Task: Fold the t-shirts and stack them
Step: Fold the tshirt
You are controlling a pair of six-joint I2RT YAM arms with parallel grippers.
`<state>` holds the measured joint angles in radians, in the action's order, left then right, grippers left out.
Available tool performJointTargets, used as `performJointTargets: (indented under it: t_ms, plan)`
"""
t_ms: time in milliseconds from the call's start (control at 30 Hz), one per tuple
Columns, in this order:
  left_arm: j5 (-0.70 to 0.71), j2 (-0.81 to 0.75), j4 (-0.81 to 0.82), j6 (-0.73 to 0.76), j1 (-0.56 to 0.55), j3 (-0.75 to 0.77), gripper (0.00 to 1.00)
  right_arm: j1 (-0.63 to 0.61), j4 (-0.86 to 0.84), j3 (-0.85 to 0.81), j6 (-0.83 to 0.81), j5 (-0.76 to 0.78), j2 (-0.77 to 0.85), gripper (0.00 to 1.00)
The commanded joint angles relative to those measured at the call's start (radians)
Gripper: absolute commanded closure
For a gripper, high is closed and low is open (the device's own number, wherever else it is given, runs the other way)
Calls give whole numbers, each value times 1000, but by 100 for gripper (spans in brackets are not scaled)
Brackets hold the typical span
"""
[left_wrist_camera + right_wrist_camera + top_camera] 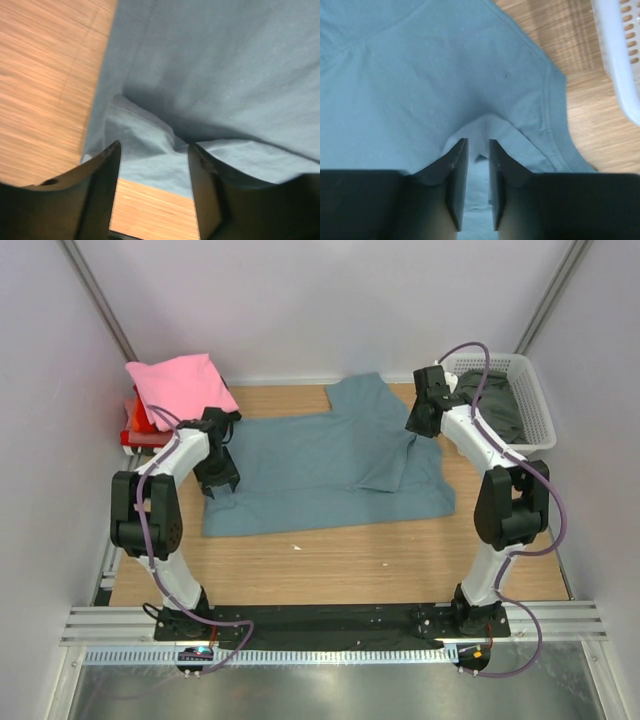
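One slate-blue t-shirt point(320, 465), under open right tool point(476, 146), its edge inside wide-apart left tool point(155, 146).

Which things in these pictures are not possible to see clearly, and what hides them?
Red shirt: top view, mostly under the pink shirt.
Dark shirt in the basket: top view, partly behind the right arm.
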<state>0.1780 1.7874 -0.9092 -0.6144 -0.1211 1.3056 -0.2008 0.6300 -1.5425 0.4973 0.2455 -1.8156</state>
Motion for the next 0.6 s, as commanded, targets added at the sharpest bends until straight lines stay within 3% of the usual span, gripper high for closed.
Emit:
performJointTargets:
  t_ms: [0, 100, 167, 367, 467, 567]
  plan:
    - [44, -74, -39, 25, 12, 56, 41, 4, -4, -111, -11, 14, -48, 42]
    - [70, -147, -100, 62, 12, 70, 36, 8, 20, -143, -16, 31, -77, 17]
    - [83, -230, -111, 85, 9, 55, 34, 11, 30, -142, -20, 31, -74, 14]
    - [34, -489, -89, 131, 9, -130, 34, 9, -30, 51, 23, -83, 114, 14]
    - [-15, -644, -68, 107, 9, -235, 32, 9, -133, 278, 66, -309, 212, 20]
    - [-60, -727, -95, 67, 8, -287, 33, 8, -188, 387, 96, -426, 239, 28]
